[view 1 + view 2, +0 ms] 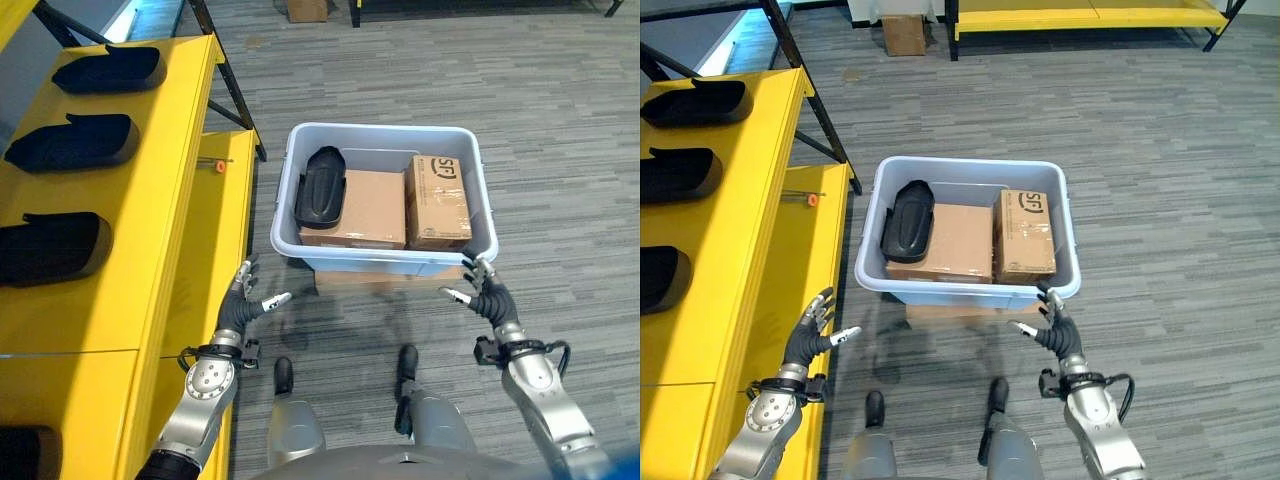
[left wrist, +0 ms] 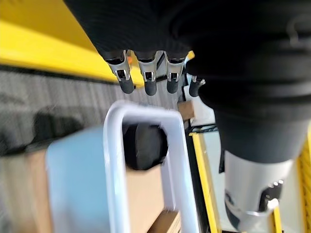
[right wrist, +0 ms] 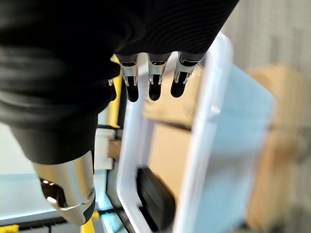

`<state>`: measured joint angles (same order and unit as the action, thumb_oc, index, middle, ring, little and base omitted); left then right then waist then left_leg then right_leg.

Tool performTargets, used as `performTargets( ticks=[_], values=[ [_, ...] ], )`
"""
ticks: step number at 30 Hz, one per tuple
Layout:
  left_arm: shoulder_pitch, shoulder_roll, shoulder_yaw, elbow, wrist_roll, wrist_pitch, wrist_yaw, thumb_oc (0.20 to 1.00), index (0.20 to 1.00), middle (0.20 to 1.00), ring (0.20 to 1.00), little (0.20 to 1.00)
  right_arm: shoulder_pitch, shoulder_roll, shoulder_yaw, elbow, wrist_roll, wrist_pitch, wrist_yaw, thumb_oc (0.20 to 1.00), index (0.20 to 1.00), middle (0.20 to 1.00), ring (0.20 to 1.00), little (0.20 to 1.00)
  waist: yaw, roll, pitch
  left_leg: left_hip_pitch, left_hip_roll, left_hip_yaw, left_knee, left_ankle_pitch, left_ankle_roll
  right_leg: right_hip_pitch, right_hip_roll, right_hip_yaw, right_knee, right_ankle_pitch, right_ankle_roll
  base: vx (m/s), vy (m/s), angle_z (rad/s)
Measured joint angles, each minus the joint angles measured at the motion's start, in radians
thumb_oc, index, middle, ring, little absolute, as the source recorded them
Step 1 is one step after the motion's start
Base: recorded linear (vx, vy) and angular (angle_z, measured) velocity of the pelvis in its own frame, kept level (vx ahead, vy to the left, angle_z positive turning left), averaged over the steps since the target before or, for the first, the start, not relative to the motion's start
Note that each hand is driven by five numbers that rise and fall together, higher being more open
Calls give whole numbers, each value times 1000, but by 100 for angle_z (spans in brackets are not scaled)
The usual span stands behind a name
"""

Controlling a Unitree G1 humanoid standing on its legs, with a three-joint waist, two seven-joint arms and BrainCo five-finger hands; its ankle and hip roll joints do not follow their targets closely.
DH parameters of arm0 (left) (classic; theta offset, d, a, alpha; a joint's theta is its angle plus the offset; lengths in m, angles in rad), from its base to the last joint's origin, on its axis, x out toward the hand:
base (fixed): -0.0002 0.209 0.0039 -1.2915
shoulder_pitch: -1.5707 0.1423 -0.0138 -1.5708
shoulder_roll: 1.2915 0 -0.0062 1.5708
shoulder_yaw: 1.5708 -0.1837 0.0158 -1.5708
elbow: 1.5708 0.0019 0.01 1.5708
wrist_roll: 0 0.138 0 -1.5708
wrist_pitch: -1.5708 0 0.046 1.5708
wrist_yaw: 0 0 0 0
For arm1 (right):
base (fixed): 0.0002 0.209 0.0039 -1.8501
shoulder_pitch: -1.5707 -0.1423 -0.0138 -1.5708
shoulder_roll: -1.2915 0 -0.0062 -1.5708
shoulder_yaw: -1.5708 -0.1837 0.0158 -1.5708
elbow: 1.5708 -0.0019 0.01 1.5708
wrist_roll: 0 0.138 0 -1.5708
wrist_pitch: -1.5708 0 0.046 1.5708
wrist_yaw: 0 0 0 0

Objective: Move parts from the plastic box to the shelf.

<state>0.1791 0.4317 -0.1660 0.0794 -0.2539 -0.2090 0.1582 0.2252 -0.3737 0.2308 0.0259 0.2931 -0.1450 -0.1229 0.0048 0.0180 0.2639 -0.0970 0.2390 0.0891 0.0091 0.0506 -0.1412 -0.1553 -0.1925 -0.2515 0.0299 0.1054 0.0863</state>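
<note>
Our left hand [image 1: 243,303] and right hand [image 1: 487,295], fingers spread and empty, near the plastic box [image 1: 385,254] holding a black part [image 1: 321,186].

My arms are silver-grey metal with round jointed segments. Each hand, left hand [image 1: 243,305] and right hand [image 1: 487,297], has silver fingers [image 2: 147,77] tipped dark under black ribbed covers.

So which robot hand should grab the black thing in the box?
Probably the left hand. The black part lies in the plastic box's left end, on that hand's side and nearer the yellow shelf. The right hand hovers open at the box's right corner, beside the cardboard boxes.
</note>
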Motion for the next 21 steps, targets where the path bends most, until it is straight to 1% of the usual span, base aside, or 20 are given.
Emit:
performTargets(
  ticks=[1, 2, 4, 5, 8, 11, 13, 16, 18, 19, 21],
  values=[
    [-8, 15, -1, -9, 0, -2, 1, 1000, 1000, 1000, 1000, 1000, 7, 8, 18, -1, 3, 0, 4, 1000, 1000, 1000, 1000, 1000, 2, -19, -1, 3, -31, 13, 8, -6, 8, -3, -27, 13, -1, 1, 9, 28, 214, 8],
    [-4, 22, 0, -13, 0, -3, 1, 1000, 1000, 1000, 1000, 1000, 6, 11, 27, -1, 8, 0, 5, 1000, 1000, 1000, 1000, 1000, 7, -20, -1, -3, -38, 16, 13, -13, 14, -1, -38, 16, -8, 6, 16, 24, 127, 0],
    [-27, 46, 3, -21, 0, -4, 4, 1000, 1000, 1000, 1000, 1000, -2, 23, 38, -2, 11, 1, 6, 1000, 1000, 1000, 1000, 1000, 12, -41, 7, -30, -71, 18, 38, -25, 28, 1, -66, 21, -35, 27, 33, 58, 149, 13],
    [-40, 59, 3, -21, 0, -4, 11, 1000, 1000, 1000, 1000, 1000, -10, 22, 44, -2, 11, 2, 8, 1000, 1000, 1000, 1000, 1000, 12, -57, 15, -37, -82, 18, 48, -32, 29, 4, -70, 21, -45, 36, 43, 68, 131, 13],
    [-56, 64, 1, -21, 2, -5, 17, 1000, 1000, 1000, 1000, 1000, -35, 20, 44, -9, 17, 1, 9, 1000, 1000, 1000, 1000, 1000, 13, -67, 18, -45, -80, 19, 64, -43, 27, 11, -68, 18, -64, 47, 55, 38, 54, 0],
    [-107, 64, -1, -22, 8, -12, 34, 1000, 1000, 1000, 1000, 1000, -38, 13, 42, -10, 16, 1, 13, 1000, 1000, 1000, 1000, 1000, 3, -72, 24, -59, -76, 19, 67, -50, 25, 5, -60, 16, -75, 48, 55, 19, 18, -1],
    [-155, 63, 0, -22, 9, -21, 63, 1000, 1000, 1000, 1000, 1000, -58, 14, 57, -10, 16, 1, 13, 1000, 1000, 1000, 1000, 1000, 0, -88, 35, -62, -67, 28, 66, -52, 22, 4, -51, 20, -95, 59, 51, 6, -8, -11],
    [-205, 63, -4, -27, 10, -26, 81, 1000, 1000, 1000, 1000, 1000, -77, 13, 66, -11, 16, -1, 14, 1000, 1000, 1000, 1000, 1000, -15, -105, 43, -65, -59, 43, 63, -54, 19, -6, -44, 31, -107, 63, 49, 9, -12, -18],
    [-229, 62, -8, -30, 10, -34, 88, 1000, 1000, 1000, 1000, 1000, -80, 12, 68, -12, 16, -1, 14, 1000, 1000, 1000, 1000, 1000, -19, -106, 54, -70, -52, 49, 63, -54, 17, -13, -36, 39, -120, 72, 47, -20, -42, -16],
    [-247, 61, -12, -35, 10, -34, 90, 1000, 1000, 1000, 1000, 1000, -80, 12, 70, -14, 16, -2, 14, 1000, 1000, 1000, 1000, 1000, -30, -108, 58, -70, -48, 53, 63, -55, 16, -16, -28, 41, -119, 73, 46, -19, -58, -11],
    [-298, 56, -36, -63, 11, -43, 113, 1000, 1000, 1000, 1000, 1000, -105, 7, 98, -23, 16, -2, 13, 1000, 1000, 1000, 1000, 1000, -24, -109, 73, -97, -43, 66, 62, -51, 9, -53, -20, 51, -120, 82, 41, -16, -44, -18]
  ],
)
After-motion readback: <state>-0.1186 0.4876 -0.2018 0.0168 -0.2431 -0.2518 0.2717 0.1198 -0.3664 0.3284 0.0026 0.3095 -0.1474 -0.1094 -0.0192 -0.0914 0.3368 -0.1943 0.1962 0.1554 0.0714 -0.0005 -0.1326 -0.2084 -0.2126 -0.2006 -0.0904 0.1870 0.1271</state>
